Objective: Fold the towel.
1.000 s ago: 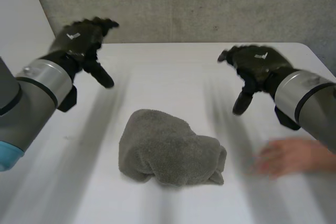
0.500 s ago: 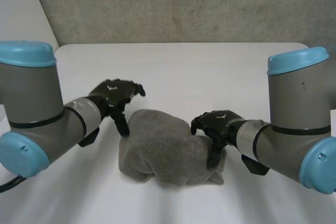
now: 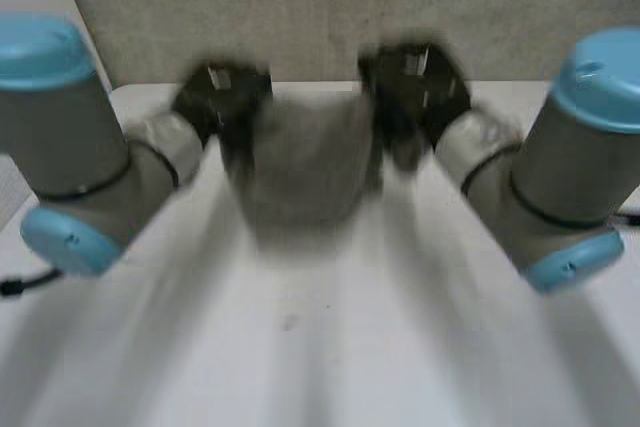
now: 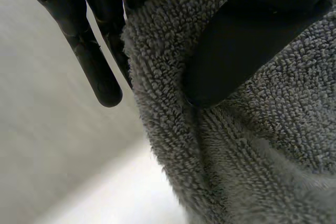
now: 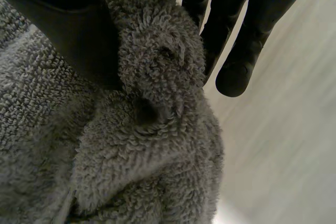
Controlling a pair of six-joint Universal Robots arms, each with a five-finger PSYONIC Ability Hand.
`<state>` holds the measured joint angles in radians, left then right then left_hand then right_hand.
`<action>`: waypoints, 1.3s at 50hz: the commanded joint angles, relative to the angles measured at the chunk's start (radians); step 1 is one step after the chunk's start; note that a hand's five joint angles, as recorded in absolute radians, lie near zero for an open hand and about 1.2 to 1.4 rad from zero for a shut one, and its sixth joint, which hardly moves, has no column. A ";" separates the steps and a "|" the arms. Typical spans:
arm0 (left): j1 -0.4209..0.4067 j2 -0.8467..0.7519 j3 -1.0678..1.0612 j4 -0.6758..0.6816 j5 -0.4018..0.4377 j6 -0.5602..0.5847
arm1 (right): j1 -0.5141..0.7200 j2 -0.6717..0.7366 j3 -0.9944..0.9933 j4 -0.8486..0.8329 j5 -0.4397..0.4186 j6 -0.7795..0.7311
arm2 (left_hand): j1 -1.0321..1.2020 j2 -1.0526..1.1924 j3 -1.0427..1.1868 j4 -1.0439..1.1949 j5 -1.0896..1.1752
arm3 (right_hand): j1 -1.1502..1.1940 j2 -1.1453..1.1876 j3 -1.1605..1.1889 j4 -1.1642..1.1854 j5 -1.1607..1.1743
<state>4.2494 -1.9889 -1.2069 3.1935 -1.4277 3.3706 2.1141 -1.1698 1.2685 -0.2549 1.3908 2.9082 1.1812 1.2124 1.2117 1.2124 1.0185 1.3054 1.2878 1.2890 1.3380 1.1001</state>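
logged the towel [image 3: 305, 162] up off the desk [image 3: 300, 347], hanging between left hand [image 3: 225, 97] and right hand [image 3: 415, 82] toward the far side, middle sagging. half a second back, had it as a crumpled heap at mid-desk, both hands just settling on its left and right edges. a second back, both hands apart and above it. taken to mean: grab made, lift under way, probably to shake or stretch the cloth flat before any fold. no fold counted yet.

cannot read either grip from the head view, with both hands smeared by motion.

from the left wrist view: thumb [image 4: 236, 51] pressed flat onto the pile, fingers [image 4: 97, 72] straight behind and beside the cloth edge. so pinching the towel's left edge, not wrapped round it.

from the right wrist view: same story mirrored. thumb [image 5: 68, 30] clamped on a bunched fold, fingers [image 5: 244, 61] straight behind and beside it. so pinching the towel's right edge.

corner or mid-edge: cannot tell for either hand, with the cloth too bunched at the pinch.

for the sag of the cloth and its clearance over the desk, look to the head view; for the pinches themselves, to the wrist views.
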 commanded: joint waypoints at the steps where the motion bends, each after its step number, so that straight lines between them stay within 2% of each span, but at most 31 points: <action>1: 0.023 0.117 0.043 0.319 -0.094 -0.178 | 0.007 -0.116 0.106 -0.527 0.025 -0.050 | 0.215 0.184 0.185 0.184 0.203 | 0.091 0.108 0.107 0.058 0.122; 5: 0.023 0.122 -0.043 0.278 -0.085 -0.233 | 0.015 -0.122 0.160 -0.494 0.027 -0.052 | 0.215 0.184 0.185 0.184 0.203 | 0.091 0.108 0.107 0.058 0.122; 7: 0.023 0.121 -0.110 0.243 -0.071 -0.237 | 0.023 -0.100 0.190 -0.376 0.021 -0.052 | 0.215 0.184 0.185 0.184 0.203 | 0.091 0.108 0.107 0.058 0.122; 8: 0.023 0.121 -0.111 0.243 -0.071 -0.237 | 0.023 -0.100 0.190 -0.376 0.021 -0.052 | 0.215 0.184 0.185 0.184 0.203 | 0.091 0.108 0.107 0.058 0.122; 13: 0.015 0.078 -0.270 0.207 -0.033 -0.232 | 0.020 0.033 0.209 -0.129 0.017 -0.055 | 0.215 0.184 0.185 0.184 0.203 | 0.091 0.108 0.107 0.058 0.122; 19: 0.007 0.006 -0.454 0.197 -0.027 -0.200 | 0.009 0.101 0.262 -0.018 0.019 -0.057 | 0.215 0.184 0.185 0.184 0.203 | 0.091 0.108 0.107 0.058 0.122; 26: -0.040 0.024 -0.594 0.197 -0.027 -0.181 | -0.017 0.079 0.324 0.019 0.013 -0.067 | 0.215 0.184 0.185 0.184 0.203 | 0.091 0.108 0.107 0.058 0.122; 32: -0.078 0.084 -0.663 0.187 -0.027 -0.177 | -0.019 0.021 0.347 0.113 0.013 -0.083 | 0.215 0.184 0.185 0.184 0.203 | 0.091 0.108 0.107 0.058 0.122; 34: -0.088 0.096 -0.677 0.180 -0.028 -0.177 | -0.017 0.013 0.347 0.154 0.011 -0.086 | 0.133 0.102 0.103 0.102 0.121 | 0.071 0.089 0.088 0.039 0.102; 35: -0.101 0.107 -0.683 0.171 -0.028 -0.177 | -0.017 0.004 0.347 0.198 0.011 -0.092 | -0.061 -0.093 -0.092 -0.093 -0.073 | -0.158 -0.141 -0.142 -0.191 -0.127; 36: -0.102 0.107 -0.683 0.170 -0.028 -0.177 | -0.016 -0.008 0.345 0.245 0.010 -0.098 | -0.063 -0.095 -0.094 -0.095 -0.075 | -0.445 -0.428 -0.429 -0.478 -0.415; 37: -0.115 0.119 -0.687 0.158 -0.028 -0.177 | -0.016 -0.008 0.345 0.246 0.010 -0.098 | -0.374 -0.406 -0.405 -0.406 -0.386 | -0.448 -0.431 -0.432 -0.481 -0.417; 38: -0.123 0.134 -0.686 0.142 -0.028 -0.175 | -0.013 -0.020 0.341 0.291 0.010 -0.106 | -0.657 -0.688 -0.687 -0.688 -0.668 | -0.730 -0.713 -0.714 -0.763 -0.699; 39: -0.123 0.134 -0.686 0.141 -0.028 -0.175 | -0.013 -0.021 0.341 0.292 0.010 -0.106 | -0.659 -0.691 -0.690 -0.691 -0.671 | -0.733 -0.715 -0.717 -0.766 -0.702; 40: -0.125 0.151 -0.684 0.120 -0.030 -0.172 | -0.013 -0.034 0.332 0.331 0.010 -0.107 | -0.764 -0.795 -0.795 -0.795 -0.776 | -0.899 -0.881 -0.882 -0.931 -0.868; 43: -0.122 0.180 -0.671 0.080 -0.034 -0.151 | -0.019 -0.068 0.322 0.376 0.005 -0.100 | -0.838 -0.869 -0.869 -0.869 -0.850 | -0.903 -0.886 -0.887 -0.936 -0.873; 49: -0.097 0.216 -0.658 0.072 -0.037 -0.100 | -0.032 -0.139 0.269 0.381 0.007 -0.095 | -0.850 -0.881 -0.881 -0.881 -0.862 | -0.906 -0.889 -0.890 -0.939 -0.876; 58: -0.023 0.233 -0.560 0.071 -0.037 -0.082 | -0.043 -0.123 0.101 0.390 0.013 -0.073 | -0.850 -0.881 -0.881 -0.881 -0.862 | -0.895 -0.877 -0.878 -0.927 -0.864; 61: -0.008 0.217 -0.504 0.068 -0.034 -0.085 | -0.045 -0.071 0.002 0.410 0.004 -0.027 | -0.847 -0.878 -0.878 -0.879 -0.859 | -0.883 -0.865 -0.866 -0.915 -0.852; 65: -0.005 0.176 -0.444 0.052 -0.036 -0.085 | -0.036 0.076 -0.196 0.538 -0.032 0.037 | -0.841 -0.873 -0.872 -0.873 -0.853 | -0.821 -0.804 -0.805 -0.854 -0.791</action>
<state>4.2325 -1.7661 -1.7424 3.2614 -1.4635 3.2900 2.0705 -1.2515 1.2965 0.1587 1.3945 2.8667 0.3071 0.3008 0.3021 0.3032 0.1206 0.4567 0.4573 0.4591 0.4599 0.2641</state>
